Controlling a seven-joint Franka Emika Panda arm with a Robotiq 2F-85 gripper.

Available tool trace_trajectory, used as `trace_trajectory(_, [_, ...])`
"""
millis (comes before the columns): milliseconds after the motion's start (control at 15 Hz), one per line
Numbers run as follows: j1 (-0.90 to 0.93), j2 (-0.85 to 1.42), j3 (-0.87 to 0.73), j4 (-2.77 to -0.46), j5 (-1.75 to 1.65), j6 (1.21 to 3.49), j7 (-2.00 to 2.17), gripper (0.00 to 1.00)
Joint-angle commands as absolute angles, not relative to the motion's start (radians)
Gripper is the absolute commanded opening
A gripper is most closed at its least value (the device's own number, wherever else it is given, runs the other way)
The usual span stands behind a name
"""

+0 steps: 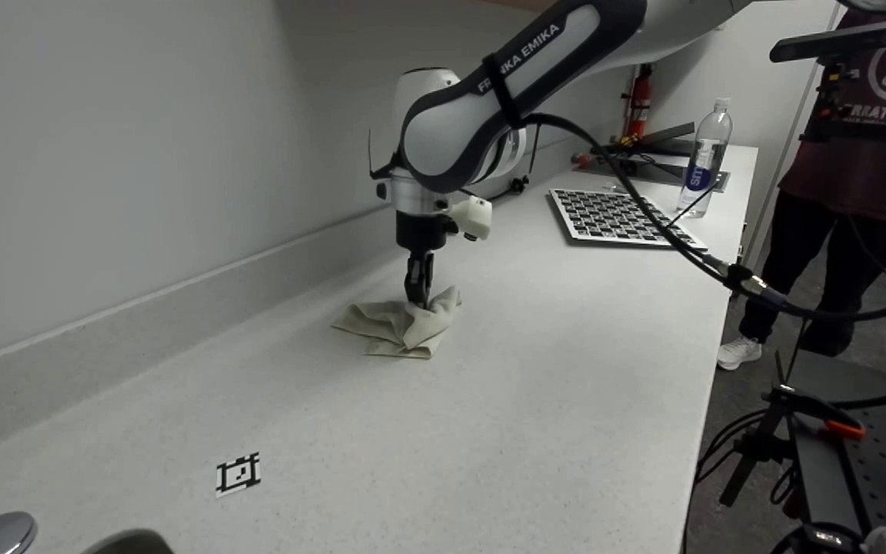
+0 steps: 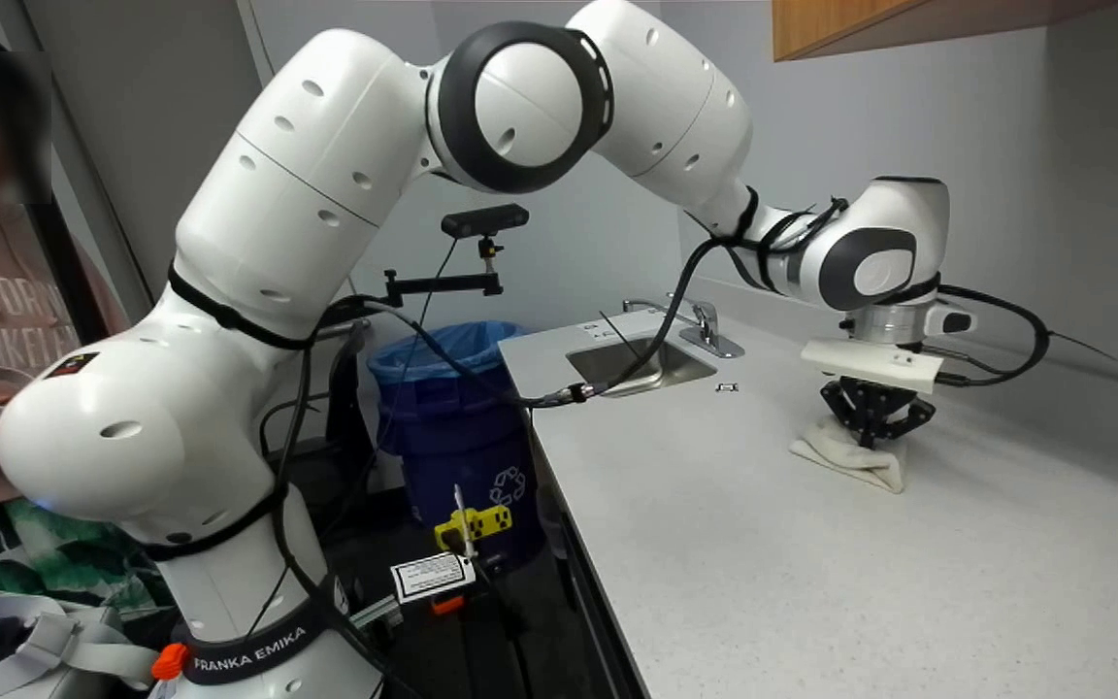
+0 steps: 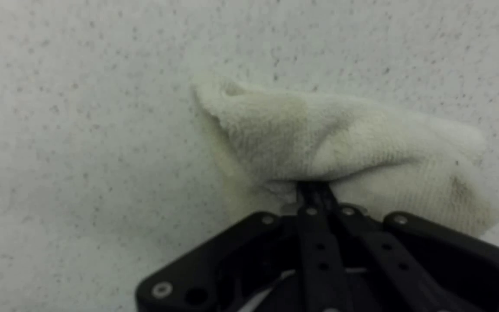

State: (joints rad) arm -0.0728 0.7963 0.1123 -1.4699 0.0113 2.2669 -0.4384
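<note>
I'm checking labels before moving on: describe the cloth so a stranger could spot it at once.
Start with the long pale countertop against the wall. Over it, the black end effector points down into the cream cloth. Unlike the flat printed marker and patterned board, it is crumpled fabric.

Below me the countertop bears a rumpled cloth toward its wall edge, a fiducial marker, a calibration board and a water bottle.
</note>
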Motion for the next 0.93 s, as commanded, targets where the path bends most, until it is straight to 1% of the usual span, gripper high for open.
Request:
trace_trajectory(0, [-0.121, 0.704, 0.136, -1.705, 0.068, 2.311, -0.447, 0.0])
trace_trajectory(667, [-0.15, 0.451, 0.164, -2.13, 0.258, 2.334, -0.469, 0.0])
trace_trajectory(867, [-0.143, 0.41, 0.159, -2.198, 0.298, 2.315, -0.481, 0.0])
